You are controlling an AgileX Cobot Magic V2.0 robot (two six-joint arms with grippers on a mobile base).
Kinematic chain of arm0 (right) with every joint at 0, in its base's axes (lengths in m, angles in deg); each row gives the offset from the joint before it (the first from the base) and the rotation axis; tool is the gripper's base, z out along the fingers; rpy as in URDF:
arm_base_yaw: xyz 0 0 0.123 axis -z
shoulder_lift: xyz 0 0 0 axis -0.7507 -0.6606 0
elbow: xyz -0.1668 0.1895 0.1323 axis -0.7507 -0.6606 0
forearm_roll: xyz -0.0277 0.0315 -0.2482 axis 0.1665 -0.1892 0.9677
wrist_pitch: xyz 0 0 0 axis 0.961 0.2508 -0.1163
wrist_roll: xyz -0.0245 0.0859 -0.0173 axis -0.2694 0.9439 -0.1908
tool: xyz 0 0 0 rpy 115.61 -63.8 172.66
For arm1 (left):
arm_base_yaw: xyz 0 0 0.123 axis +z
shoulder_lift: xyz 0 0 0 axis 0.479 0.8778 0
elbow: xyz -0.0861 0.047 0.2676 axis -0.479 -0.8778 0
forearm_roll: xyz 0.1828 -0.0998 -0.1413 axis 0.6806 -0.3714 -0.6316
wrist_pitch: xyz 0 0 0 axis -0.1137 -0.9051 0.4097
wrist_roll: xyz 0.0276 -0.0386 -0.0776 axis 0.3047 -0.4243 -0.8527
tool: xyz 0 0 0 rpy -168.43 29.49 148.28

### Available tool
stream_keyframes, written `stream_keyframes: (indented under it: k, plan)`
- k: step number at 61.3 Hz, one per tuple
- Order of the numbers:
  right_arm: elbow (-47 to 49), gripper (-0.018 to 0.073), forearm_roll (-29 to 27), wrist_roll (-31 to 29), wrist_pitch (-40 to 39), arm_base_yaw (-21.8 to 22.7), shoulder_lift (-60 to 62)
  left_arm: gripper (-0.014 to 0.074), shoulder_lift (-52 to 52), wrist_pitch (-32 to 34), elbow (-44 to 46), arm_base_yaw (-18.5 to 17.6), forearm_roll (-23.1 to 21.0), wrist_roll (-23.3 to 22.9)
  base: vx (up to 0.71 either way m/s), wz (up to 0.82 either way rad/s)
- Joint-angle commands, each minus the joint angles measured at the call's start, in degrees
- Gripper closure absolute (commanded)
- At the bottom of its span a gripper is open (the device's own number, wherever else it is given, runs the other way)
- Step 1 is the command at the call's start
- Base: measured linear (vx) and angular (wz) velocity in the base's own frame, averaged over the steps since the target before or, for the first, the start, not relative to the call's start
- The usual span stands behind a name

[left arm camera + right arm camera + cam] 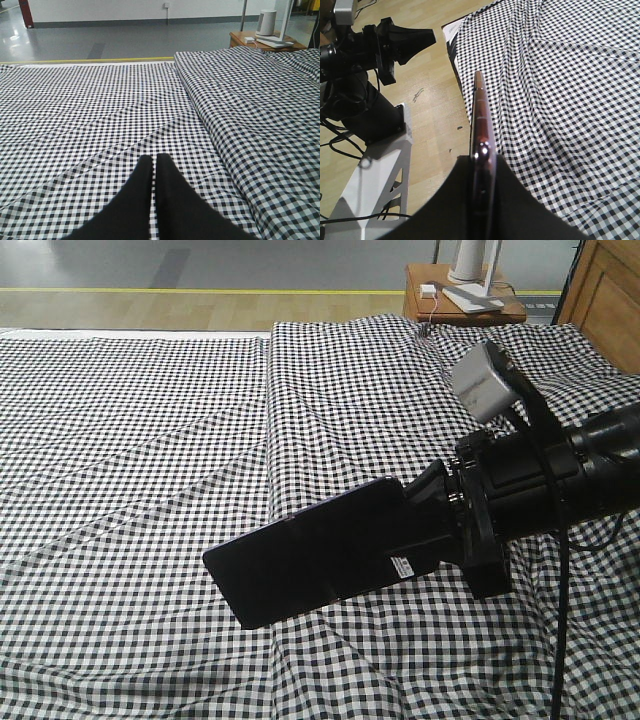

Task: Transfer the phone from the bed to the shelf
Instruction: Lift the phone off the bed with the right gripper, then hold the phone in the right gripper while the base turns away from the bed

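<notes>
The phone (310,555) is a thin black slab with a white sticker near the gripped end. It hangs lifted above the bed (150,440), which is covered in black-and-white check cloth. My right gripper (422,530) is shut on one end of it. In the right wrist view the phone (480,115) shows edge-on with a pinkish rim, clamped in my right gripper (482,161) near the bed's (560,100) edge. My left gripper (152,160) hovers over the bed (100,100), shut with nothing in it. The shelf is out of view.
A small reddish-brown side table (465,295) with a white device stands behind the bed, and a wooden cabinet (605,290) is at the far right. A fold ridge (272,410) runs down the cloth. Beside the bed are wooden floor (435,115) and the robot's base (380,170).
</notes>
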Motion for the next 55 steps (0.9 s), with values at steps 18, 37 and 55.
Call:
stream_keyframes:
  k: [18,37,55]
  plan:
    - [1.33,0.0560,-5.30,-0.26,4.59,0.08,1.64,0.0596,-0.27,4.20,-0.13,-0.18,-0.37,-0.22,0.00,0.00]
    - [1.33,0.0560,-5.30,-0.26,4.59,0.08,1.64,0.0596,-0.27,4.20,-0.13,-0.18,-0.37,-0.22,0.00,0.00]
    - [1.33,0.0560,-5.30,-0.26,4.59,0.08,1.64,0.0596,-0.27,4.20,-0.13,-0.18,-0.37,-0.22,0.00,0.01]
